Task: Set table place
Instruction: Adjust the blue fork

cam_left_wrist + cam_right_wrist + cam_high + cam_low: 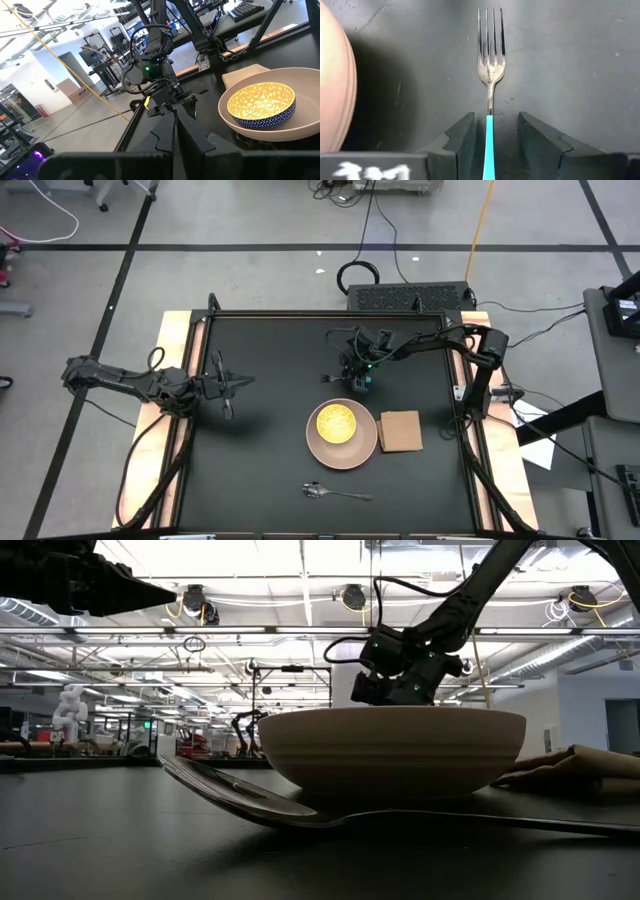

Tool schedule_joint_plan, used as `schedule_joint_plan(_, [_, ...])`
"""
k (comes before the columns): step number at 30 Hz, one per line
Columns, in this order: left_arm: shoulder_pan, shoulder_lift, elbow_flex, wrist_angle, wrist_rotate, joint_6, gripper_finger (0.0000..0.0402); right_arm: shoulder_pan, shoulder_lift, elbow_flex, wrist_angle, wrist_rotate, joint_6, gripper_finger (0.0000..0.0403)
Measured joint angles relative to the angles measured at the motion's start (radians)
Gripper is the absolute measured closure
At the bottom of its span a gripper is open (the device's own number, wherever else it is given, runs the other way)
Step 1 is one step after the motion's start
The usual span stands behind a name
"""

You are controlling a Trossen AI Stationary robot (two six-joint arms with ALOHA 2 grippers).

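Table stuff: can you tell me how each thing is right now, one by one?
Pink plate: flat on the table, holding the dish.
Yellow dish: upright, empty.
Napkin: folded, beside the plate.
Spoon: lying on the table, near the plate.
Fork: lying flat between open fingers.
Right pincer: open, around the fork handle.
Left pincer: shut, empty, waiting aside.

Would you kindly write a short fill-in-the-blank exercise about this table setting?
1. The yellow dish sits on the pink ____.
2. The napkin lies beside the plate, toward the ____ arm's side.
3. The fork lies between the right gripper's ____ fingers.

Missing words: plate; right; open
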Motion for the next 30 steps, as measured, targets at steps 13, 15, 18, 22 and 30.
schedule_joint_plan(13, [0.000,0.000,0.000,0.000,0.000,0.001,0.0376,0.013,0.000,0.000,-0.001,0.001,-0.029,0.0261])
schedule_joint_plan(15, [0.000,0.000,0.000,0.000,0.000,0.001,0.0376,0.017,0.000,-0.008,0.001,0.001,-0.032,0.0261])
schedule_joint_plan(18, [0.000,0.000,0.000,-0.001,0.000,0.001,0.0376,0.019,0.000,-0.021,0.009,0.028,-0.026,0.0261])
schedule_joint_plan(22, [0.000,0.000,0.000,-0.001,0.000,0.002,0.0376,0.020,-0.002,-0.050,0.052,0.057,-0.024,0.0261])
schedule_joint_plan(30, [0.000,0.000,0.000,0.000,0.000,0.002,0.0376,0.019,-0.003,-0.070,0.081,0.068,-0.003,0.0261])
